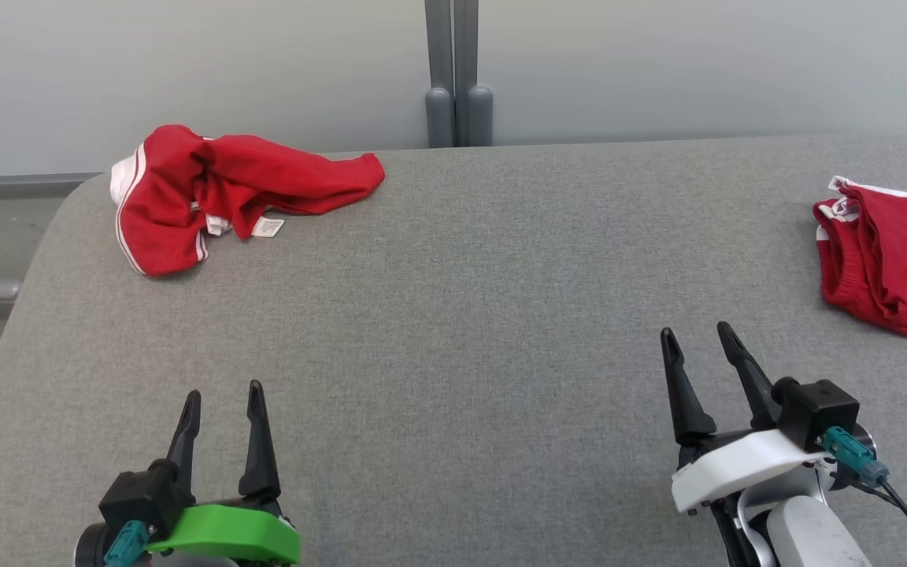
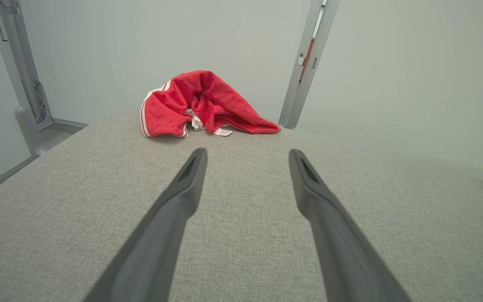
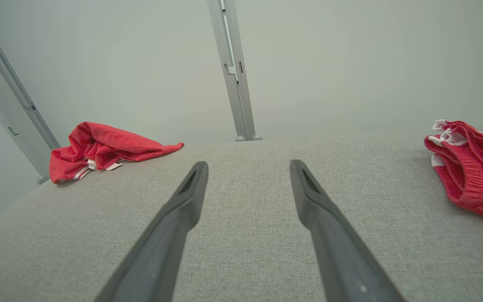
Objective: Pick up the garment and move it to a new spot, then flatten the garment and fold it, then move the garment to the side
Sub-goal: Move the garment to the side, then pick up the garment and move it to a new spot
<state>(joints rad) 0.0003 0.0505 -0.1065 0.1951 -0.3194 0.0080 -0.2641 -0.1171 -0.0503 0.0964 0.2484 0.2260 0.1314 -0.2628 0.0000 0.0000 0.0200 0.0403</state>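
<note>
If judged by the lie of the cloth alone, not yet begun.

Found the crumpled red garment (image 1: pixel 217 189) heaped, white trim and a label showing, well to the left of the post (image 1: pixel 457 71) and close to the far edge of the counter (image 1: pixel 453 331), where the post rises. Not lifted, not spread, not folded.

Found a second red garment (image 1: pixel 894 268) far to the right of the post, bunched in loose layers at the counter's side. Cannot tell whether properly folded, nor whether part of this job.

Checked the left pincer (image 1: pixel 224 390): gaping fully wide, holding nothing, over bare counter, left of the post and much nearer the robot than it. Well apart from the crumpled garment.

Checked the right pincer (image 1: pixel 696 329): likewise spread wide and empty, right of the post, also on the near side. Near the second garment but not touching it.

Reckoned as done: nothing visible.

Reckoned as left:
- reach to the heap left of the post and grip it
- carry to a fresh spot, probably the bare stretch straight in front of the post
- smooth flat
- fold
- shift aside

Expect limp cloth to drag and bunch. Probably better to grip at a striped hem than mid-heap.
</note>
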